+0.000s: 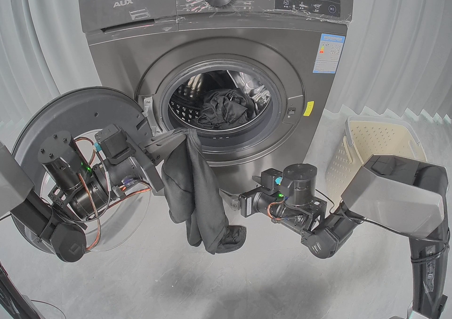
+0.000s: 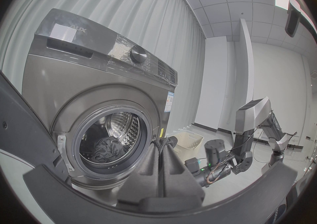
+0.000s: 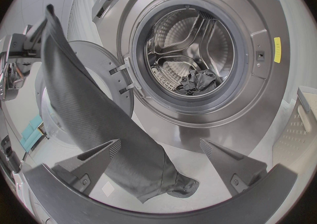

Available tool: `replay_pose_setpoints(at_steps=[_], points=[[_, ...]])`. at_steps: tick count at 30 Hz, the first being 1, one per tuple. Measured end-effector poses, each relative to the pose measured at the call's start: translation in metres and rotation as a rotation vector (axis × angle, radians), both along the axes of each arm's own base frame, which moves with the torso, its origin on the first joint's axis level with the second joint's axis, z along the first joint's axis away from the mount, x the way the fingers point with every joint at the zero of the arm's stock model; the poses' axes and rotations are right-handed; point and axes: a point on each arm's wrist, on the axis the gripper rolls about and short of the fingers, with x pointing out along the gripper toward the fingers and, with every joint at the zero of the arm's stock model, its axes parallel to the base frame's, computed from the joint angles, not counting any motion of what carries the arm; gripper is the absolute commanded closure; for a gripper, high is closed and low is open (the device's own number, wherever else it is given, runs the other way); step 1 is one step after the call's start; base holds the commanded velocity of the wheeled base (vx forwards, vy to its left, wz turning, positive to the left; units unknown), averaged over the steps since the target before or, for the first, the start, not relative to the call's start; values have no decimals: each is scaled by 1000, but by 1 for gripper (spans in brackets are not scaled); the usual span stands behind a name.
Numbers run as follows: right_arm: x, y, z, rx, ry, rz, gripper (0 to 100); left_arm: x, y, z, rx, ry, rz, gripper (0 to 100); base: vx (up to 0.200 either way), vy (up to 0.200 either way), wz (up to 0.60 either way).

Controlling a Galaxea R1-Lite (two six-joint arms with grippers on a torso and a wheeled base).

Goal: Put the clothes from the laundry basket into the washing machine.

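**Clothes part-way in: dark garment [image 1: 193,188] hanging from my left gripper [image 1: 181,134]**

Nearest me, at 6 o'clock in the head view, my right gripper [image 1: 230,202] sits low with its fingers spread wide and nothing between them. In its wrist view the hanging cloth overlaps one finger [image 3: 92,158], and I cannot tell whether they touch.

Just beyond, a little toward 9 o'clock from centre, my left gripper has its fingers pressed together on the top edge of the dark garment. The cloth drops in a long fold, with its lower end hanging free above the floor [image 1: 141,277]. Its pinched top is just in front of the lower-left rim of the machine's opening.

Behind my left arm, at 9 o'clock, the round door [image 1: 80,113] stands swung open. At 12 o'clock the washing machine [image 1: 122,61] faces me. A second dark garment [image 1: 226,108] lies crumpled in the bottom of its drum [image 1: 181,108].

At 3 o'clock, just beside the machine, the cream laundry basket [image 1: 376,141] stands on the floor. A pale curtain [image 1: 400,28] hangs behind everything.
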Motion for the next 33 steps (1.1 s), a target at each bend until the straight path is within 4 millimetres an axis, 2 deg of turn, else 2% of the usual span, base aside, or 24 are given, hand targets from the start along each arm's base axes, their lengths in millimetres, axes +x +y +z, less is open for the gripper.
replay_pose_setpoints(at_steps=[4,7,14,19,22,27,33], points=[[12,12,-5,4,-7,-6,0,-2,-1,2,-3,-4,-7,100,0,0,0],[12,24,-11,4,-9,0,0,-2,-2,2,-5,-3,-8,100,0,0,0],[-12,44,-30,-22,21,66,0,1,2,2,-7,-5,10,100,0,0,0],[-35,53,-35,-38,36,120,0,6,9,2,-7,-7,35,100,0,0,0],[-42,58,-34,-40,37,139,0,7,11,2,-6,-7,42,100,0,0,0],[-41,60,-34,-45,37,144,0,8,12,2,-6,-7,44,100,0,0,0],[-30,60,-32,-16,10,124,0,7,11,2,-6,-5,43,100,0,0,0]])
